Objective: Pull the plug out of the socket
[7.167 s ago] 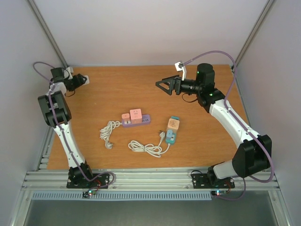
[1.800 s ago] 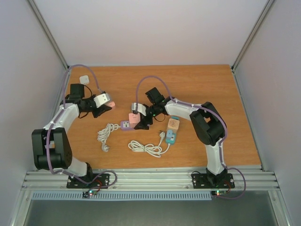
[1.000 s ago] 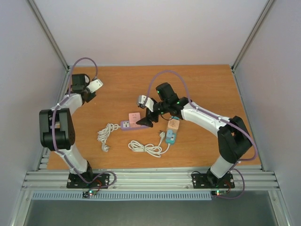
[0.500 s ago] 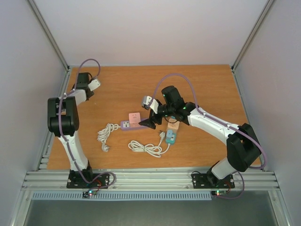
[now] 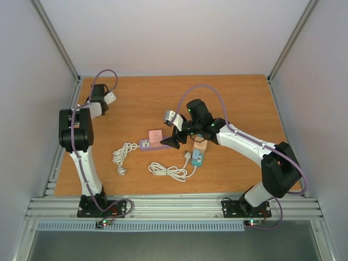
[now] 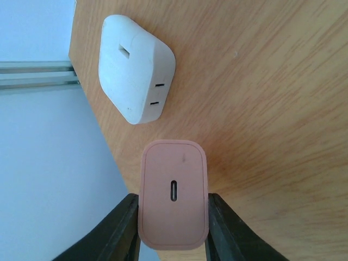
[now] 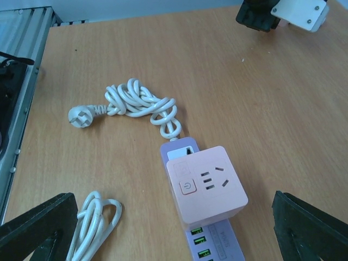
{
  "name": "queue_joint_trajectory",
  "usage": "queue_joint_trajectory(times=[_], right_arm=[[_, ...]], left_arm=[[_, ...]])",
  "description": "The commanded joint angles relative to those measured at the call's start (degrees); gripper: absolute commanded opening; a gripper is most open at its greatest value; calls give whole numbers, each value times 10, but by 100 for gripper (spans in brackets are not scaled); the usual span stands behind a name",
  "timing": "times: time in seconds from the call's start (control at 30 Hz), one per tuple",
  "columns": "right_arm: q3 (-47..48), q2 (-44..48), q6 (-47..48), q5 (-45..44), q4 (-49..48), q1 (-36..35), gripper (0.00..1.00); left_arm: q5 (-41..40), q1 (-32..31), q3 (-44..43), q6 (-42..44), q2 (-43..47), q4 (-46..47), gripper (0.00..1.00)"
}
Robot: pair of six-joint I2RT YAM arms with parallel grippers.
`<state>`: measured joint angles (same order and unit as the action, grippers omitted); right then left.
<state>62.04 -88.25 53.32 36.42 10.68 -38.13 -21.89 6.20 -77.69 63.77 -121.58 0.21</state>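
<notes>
One white cord (image 7: 141, 103) lies coiled near the bases and runs into the purple strip (image 7: 209, 239), where a pink cube (image 7: 206, 185) sits plugged in. Above the strip's end hangs the right claw (image 5: 171, 141), its fingers spread fully apart and holding nothing. That arm reaches in diagonally from its base, elbow out to the right, wrist tipped down.

Farther off, at the far-left corner of the worktop (image 6: 272, 109), the left claw (image 6: 173, 217) is clamped on a pink plug (image 6: 173, 185), one finger on each long side. A white plug (image 6: 136, 68) lies just beyond it. The left arm stands folded along the left edge, forearm stretched to the corner.

The step in hand looks like setting the pink plug down. It seems to sit close to the worktop's edge, though whether it touches the wood I cannot tell. Best to lower it flat, inboard of the edge and clear of the white plug, and let go only once it rests.
</notes>
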Motion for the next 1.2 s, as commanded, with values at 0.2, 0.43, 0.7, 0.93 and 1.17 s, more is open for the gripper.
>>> queue_joint_trajectory(times=[0.2,0.43,0.7,0.93,1.17], right_arm=[[-1,-13,-6,3,-6,2,99],[-4,-12,-3,2,-7,1,99],[-15,-13,1,2,-11,2,98],[-26,-14,9,5,-15,3,99],[-36,-16,25,15,-14,10,99]], left_arm=[[55,3,-37,-21,6,-65,48],[102,3,-53,-47,33,-131,64],[229,3,-40,-68,102,-215,86],[378,4,-27,-94,163,-271,100],[562,5,-1,-48,220,-363,100]])
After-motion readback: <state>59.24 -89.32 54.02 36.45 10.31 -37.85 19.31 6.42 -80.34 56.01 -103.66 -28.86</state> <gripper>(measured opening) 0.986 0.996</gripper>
